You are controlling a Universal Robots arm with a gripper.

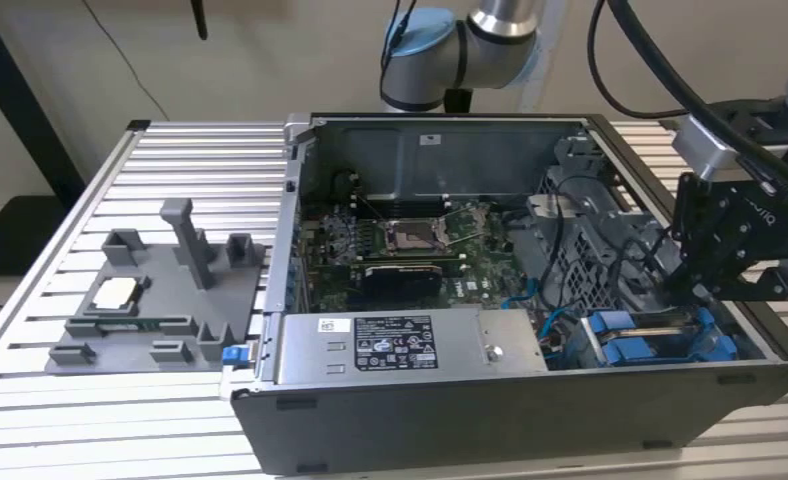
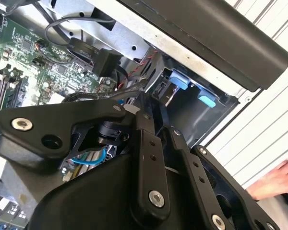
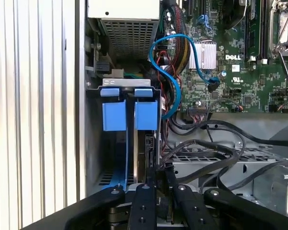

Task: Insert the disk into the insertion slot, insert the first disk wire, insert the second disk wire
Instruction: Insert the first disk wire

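Note:
The disk in its blue carrier (image 3: 146, 115) stands seated in the insertion slot (image 1: 661, 335) at the case's front corner on the exterior view's right, beside another blue carrier (image 3: 114, 115). My gripper (image 1: 694, 290) reaches down into the case right behind that bay. In both wrist views the fingers (image 3: 144, 191) are drawn close together, and a black disk wire (image 3: 201, 143) ends between them at the disk's rear edge. My gripper (image 2: 156, 112) looks shut on that wire's end. A second black wire (image 3: 216, 165) runs alongside it.
The open computer case (image 1: 501, 440) lies on a slatted metal table (image 1: 194, 150). A grey labelled box (image 1: 394, 345) sits beside the bay. A blue cable (image 3: 182, 52) loops over the motherboard (image 3: 240, 72). A grey fixture (image 1: 154, 300) stands on the exterior view's left. A person's hand (image 2: 278, 179) rests nearby.

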